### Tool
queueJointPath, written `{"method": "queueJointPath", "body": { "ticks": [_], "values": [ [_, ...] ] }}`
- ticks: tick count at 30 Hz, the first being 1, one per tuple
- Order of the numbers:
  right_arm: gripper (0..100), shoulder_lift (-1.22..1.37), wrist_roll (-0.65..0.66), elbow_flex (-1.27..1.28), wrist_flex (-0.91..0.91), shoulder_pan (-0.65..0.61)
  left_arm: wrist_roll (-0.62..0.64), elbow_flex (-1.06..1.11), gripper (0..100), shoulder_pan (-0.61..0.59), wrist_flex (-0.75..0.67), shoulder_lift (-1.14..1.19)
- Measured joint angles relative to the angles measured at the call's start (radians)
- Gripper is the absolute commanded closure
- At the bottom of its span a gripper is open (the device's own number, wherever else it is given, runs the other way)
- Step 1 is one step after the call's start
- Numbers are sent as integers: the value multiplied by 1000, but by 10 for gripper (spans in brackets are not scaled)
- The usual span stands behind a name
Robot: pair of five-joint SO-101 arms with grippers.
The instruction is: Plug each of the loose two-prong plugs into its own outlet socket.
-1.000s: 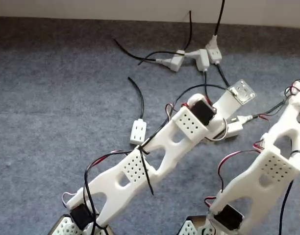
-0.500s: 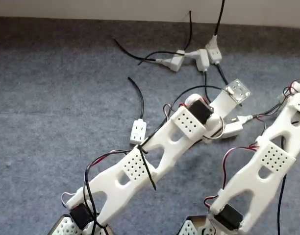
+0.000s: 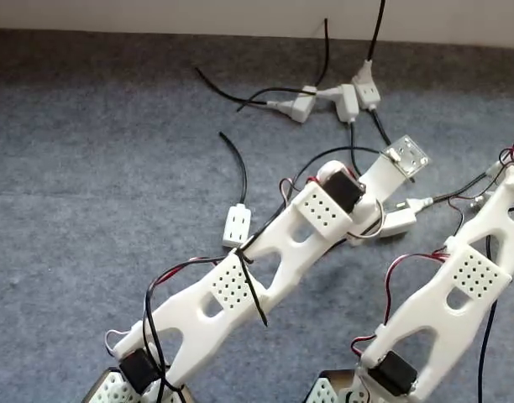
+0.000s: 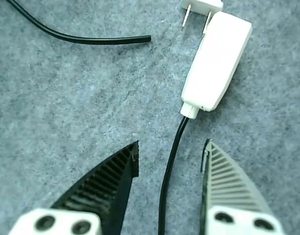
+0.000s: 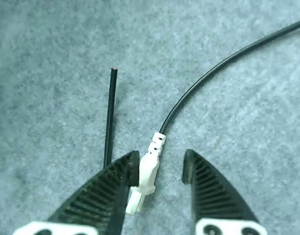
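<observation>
Plug [image 5: 146, 180] lay on the grey table [image 5: 52, 58] between the open jaws of the right gripper [image 5: 161, 154]. It touched the black finger [image 5: 111, 191] and sat well apart from the other one, and its cord [image 5: 204, 81] ran off away from the jaws. Risk 1: off-centre grab. Closing from there would likely shove or roll the plug before it seated. Prongs were visible in the wrist view, pointing away from the cord

White socket body [image 4: 216, 63] lay just past the left gripper [image 4: 170, 144]. Jaws were open and straddled its black lead [image 4: 172, 161], not the body. Second plug [image 4: 201, 5] showed two bare prongs [image 4: 187, 18] just beside the body's far end, not seated as far as I could tell. Risk 2: closing there would pinch the lead only, and any pull would drag or swing the socket off line with those prongs

Risk 3: the three-way outlet block [image 3: 237, 225] sat just beside the left arm [image 3: 265, 269] in the high view, so a sweep could knock it or snag its lead
</observation>
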Motion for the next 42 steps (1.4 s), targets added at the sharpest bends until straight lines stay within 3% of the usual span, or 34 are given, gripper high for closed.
{"method": "queueJointPath", "body": {
  "ticks": [11, 16, 21, 32, 36, 42],
  "values": [
    [777, 0, 0, 112, -46, -37, 0, 0, 780, 0, -2, 0],
    [909, 3, 3, 199, -91, -38, 0, 0, 780, 0, -2, 0],
    [926, 3, 3, 199, -92, -23, 0, 0, 780, 0, -2, 0],
    [981, 8, 3, -17, 43, -41, 6, 0, 780, -40, -2, -34],
    [981, 6, 3, -175, 170, -114, 83, 0, 780, -107, 46, -169],
    [982, -6, 75, -199, 272, -305, 114, 21, 780, -272, 71, -319]
  ]
}}
